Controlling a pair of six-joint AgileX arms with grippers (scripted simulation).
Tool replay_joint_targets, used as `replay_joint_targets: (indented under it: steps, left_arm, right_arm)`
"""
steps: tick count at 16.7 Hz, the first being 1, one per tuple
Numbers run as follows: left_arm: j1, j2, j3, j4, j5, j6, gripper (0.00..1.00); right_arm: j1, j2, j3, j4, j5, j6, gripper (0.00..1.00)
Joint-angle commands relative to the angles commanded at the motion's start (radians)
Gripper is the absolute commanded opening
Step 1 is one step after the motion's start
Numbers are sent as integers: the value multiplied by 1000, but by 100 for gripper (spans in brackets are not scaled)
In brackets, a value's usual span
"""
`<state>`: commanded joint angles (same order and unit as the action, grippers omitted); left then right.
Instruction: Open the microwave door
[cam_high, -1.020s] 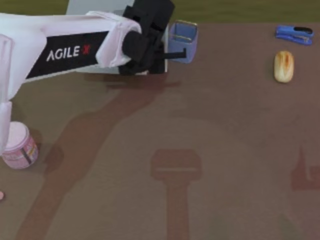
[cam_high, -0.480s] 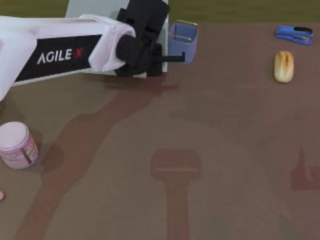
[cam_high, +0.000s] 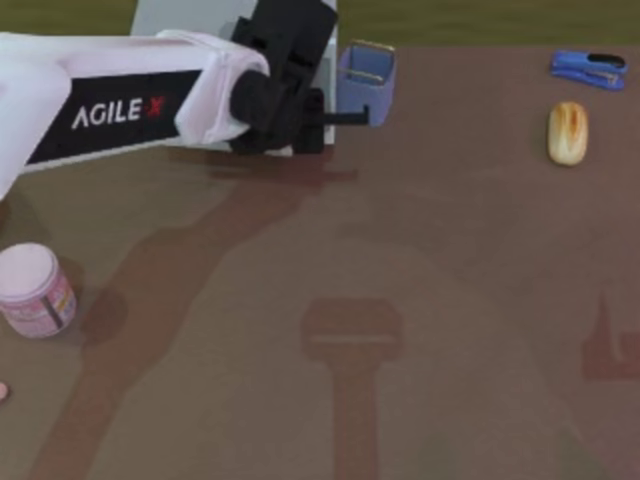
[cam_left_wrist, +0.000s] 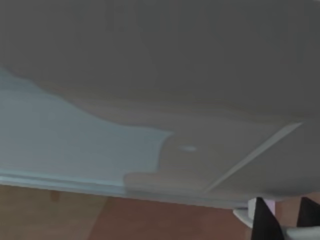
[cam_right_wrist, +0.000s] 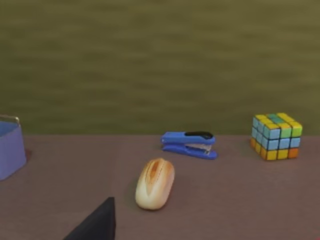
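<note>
At the worktop's far left edge, our left gripper (cam_high: 345, 115) sits against the microwave (cam_high: 185, 15) front; we cannot tell its jaws' state. Our right arm is parked.

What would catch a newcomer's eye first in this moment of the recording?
The big white left arm sweeps across the top view's upper left, its black left gripper at the front of the silver-grey microwave at the far edge, beside a blue-purple bin. Small things dot the rest: a pink tub at the left edge, a bread roll and blue stapler far right.
</note>
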<state>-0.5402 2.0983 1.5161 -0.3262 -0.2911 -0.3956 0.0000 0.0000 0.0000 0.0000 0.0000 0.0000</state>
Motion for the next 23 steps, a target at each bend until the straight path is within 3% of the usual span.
replay_joint_targets:
  steps: [17,23]
  left_arm:
    - [0,0,0,0,0,0,0]
    - [4,-30,-42,29,30,34,0]
  right_arm:
    - [0,0,0,0,0,0,100]
    - [0,0,0,0,0,0,100]
